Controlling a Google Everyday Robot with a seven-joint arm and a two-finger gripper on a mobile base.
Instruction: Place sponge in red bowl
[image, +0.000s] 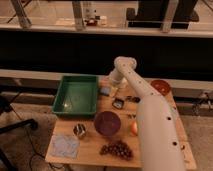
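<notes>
Sponge: the sponge (105, 91) lay flat on the surface (90, 150), just left of the hand, beside the right wall of the green bin (76, 95); its long axis could not be made out.
Hand: the hand (114, 89) sat low at the far middle of the surface, mostly hidden under the white arm (150, 115); whether it was clenched or released, I cannot tell.
Red bowl: the red bowl (160, 86) stood well to the right of the hand, at the far right edge, partly cut by the arm.
Hidden: the arm covered most of the right side of the surface.
Nearer things: a purple bowl (108, 123), grapes (116, 149) and a pale cloth (65, 145) lay nearer than the hand.
</notes>
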